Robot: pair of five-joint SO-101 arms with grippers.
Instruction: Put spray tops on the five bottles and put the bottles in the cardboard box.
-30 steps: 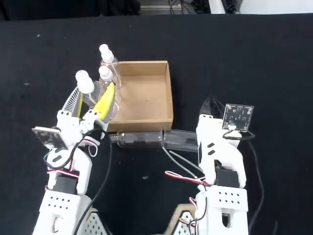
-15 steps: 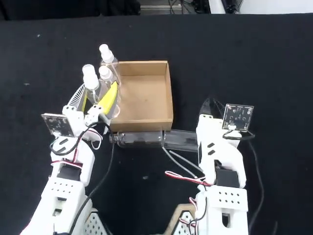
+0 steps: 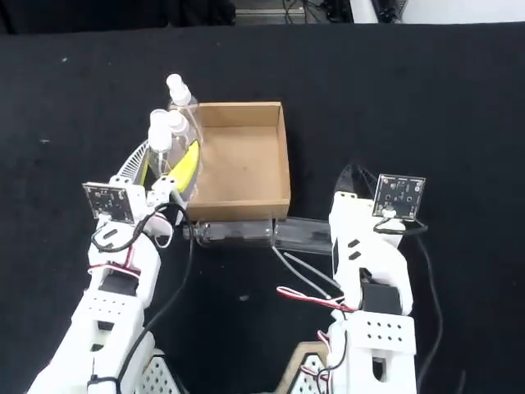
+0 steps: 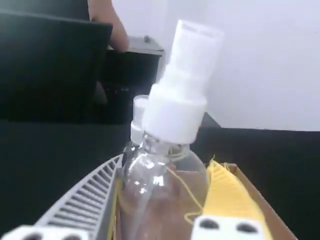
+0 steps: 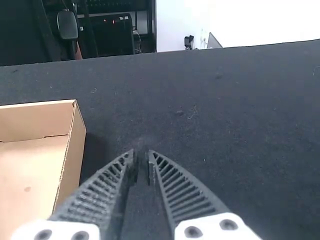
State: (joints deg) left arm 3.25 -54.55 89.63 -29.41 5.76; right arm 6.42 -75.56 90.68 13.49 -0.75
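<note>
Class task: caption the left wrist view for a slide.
Left claw holds a clear bottle, white spray top on, beside the cardboard box.

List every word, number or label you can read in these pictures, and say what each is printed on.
No text can be read.
The cardboard box has plain walls.
The clear bottle in the left gripper shows no label.
The wrist circuit boards carry marks too small to read.

Beyond the black table (image 3: 426, 98), dark equipment (image 5: 112, 32) stands beside a white wall (image 5: 250, 20).
</note>
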